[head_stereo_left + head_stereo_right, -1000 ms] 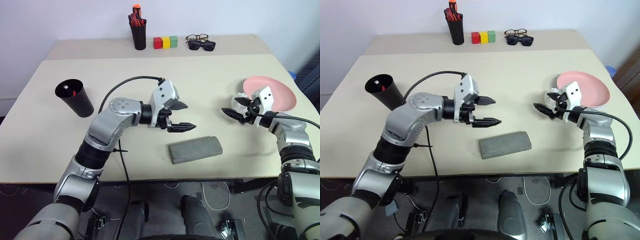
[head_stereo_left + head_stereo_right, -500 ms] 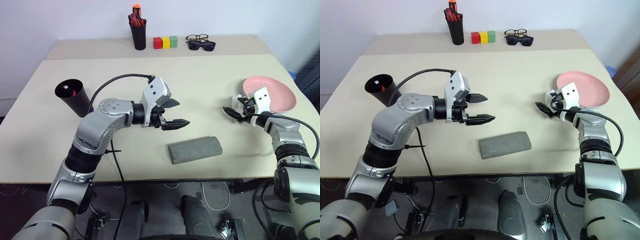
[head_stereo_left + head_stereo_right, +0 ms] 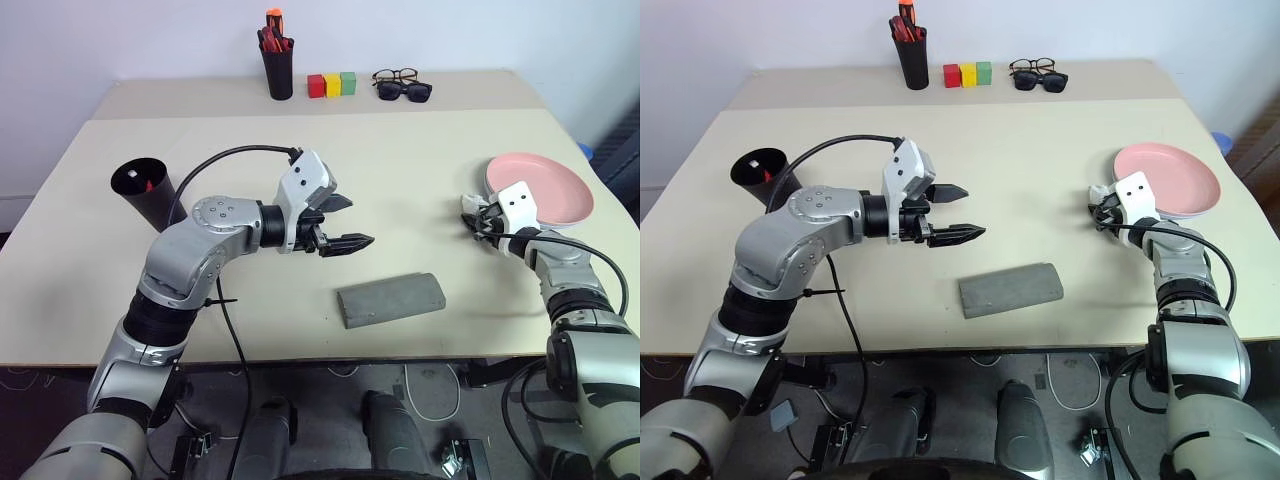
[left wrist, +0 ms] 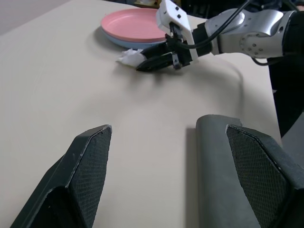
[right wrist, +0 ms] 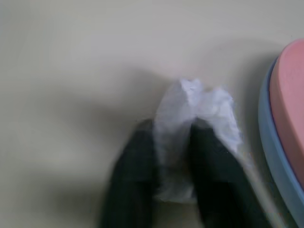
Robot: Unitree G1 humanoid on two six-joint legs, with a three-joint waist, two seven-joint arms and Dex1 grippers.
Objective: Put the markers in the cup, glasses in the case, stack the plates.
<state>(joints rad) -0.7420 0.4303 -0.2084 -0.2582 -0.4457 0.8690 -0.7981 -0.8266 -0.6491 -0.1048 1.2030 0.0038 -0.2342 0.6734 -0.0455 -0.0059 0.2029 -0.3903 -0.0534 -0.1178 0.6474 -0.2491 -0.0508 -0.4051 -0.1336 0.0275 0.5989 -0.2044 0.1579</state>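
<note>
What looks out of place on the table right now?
A crumpled white scrap, like tissue or wrapper, lies on the table beside the stacked plates. It belongs to none of the sorting jobs, yet the right hand has shut on it. The cup and closed case look normal.

The case point(image 3: 390, 298) looks like rough grey felt; the table point(image 3: 420, 170) is smooth and matt. The pink plate point(image 3: 545, 185) is smooth plastic; the white wad point(image 5: 197, 114) looks like crumpled paper.

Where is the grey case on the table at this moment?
In the head views the grey case lies closed near the table's front edge, between the arms, just below the left gripper.
</note>
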